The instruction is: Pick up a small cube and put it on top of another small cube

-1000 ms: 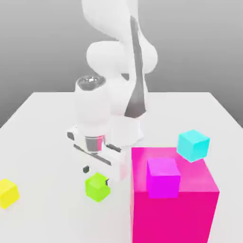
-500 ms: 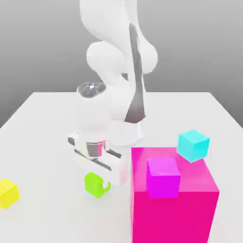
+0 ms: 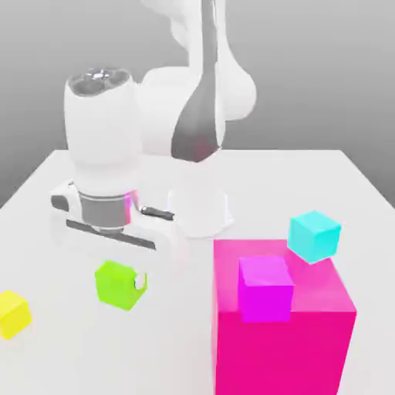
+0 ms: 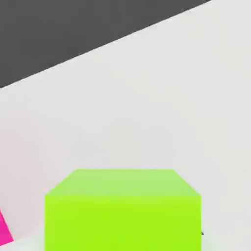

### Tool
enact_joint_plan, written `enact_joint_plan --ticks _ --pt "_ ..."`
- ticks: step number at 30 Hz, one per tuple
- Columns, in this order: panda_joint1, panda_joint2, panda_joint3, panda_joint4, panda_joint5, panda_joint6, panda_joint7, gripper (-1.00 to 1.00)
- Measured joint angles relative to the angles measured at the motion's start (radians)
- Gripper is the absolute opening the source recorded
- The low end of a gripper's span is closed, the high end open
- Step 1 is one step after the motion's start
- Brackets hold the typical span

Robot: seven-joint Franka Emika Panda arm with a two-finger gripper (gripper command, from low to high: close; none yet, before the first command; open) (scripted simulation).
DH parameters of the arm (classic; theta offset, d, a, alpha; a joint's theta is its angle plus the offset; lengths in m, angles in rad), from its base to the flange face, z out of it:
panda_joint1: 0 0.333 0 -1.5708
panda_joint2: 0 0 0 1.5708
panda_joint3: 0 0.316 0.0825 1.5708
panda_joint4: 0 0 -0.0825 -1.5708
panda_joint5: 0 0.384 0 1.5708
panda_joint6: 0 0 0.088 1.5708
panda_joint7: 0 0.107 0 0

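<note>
Exterior view: white table [image 3: 324,173] has plenty of bare surface toward the back and across the view's left half; its far edge runs level behind the arm base [image 3: 199,208], and the left edge slants down toward the near corner. Front right is crowded: big pink block [image 3: 308,339] stands there with a small magenta cube [image 3: 265,288] on its top face and a small cyan cube [image 3: 314,236] at its rear right corner, whether resting on it or just behind I cannot tell. Small yellow cube [image 3: 12,314] sits near the left edge, well apart from everything else. Gripper [image 3: 120,284] is pinched shut on the small lime-green cube [image 3: 117,284], a fingertip showing against the cube's right face. Cube appears off the table, between the yellow cube and the pink block, with open room on both sides. Arm reaches forward from the base, hand pointing roughly straight down, wrist body directly above the cube. Hand view: lime-green cube [image 4: 122,211] sits close below the camera, bare table beyond it, sliver of pink at one edge.
</note>
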Motion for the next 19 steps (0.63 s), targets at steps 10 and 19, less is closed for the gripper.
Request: enact_joint_plan --ticks 10,19 --pt "0.191 -0.027 0.09 0.363 0.022 -0.375 -0.366 -1.0" --pt "0.268 0.005 0.124 0.309 0.035 -0.274 -0.413 1.0"
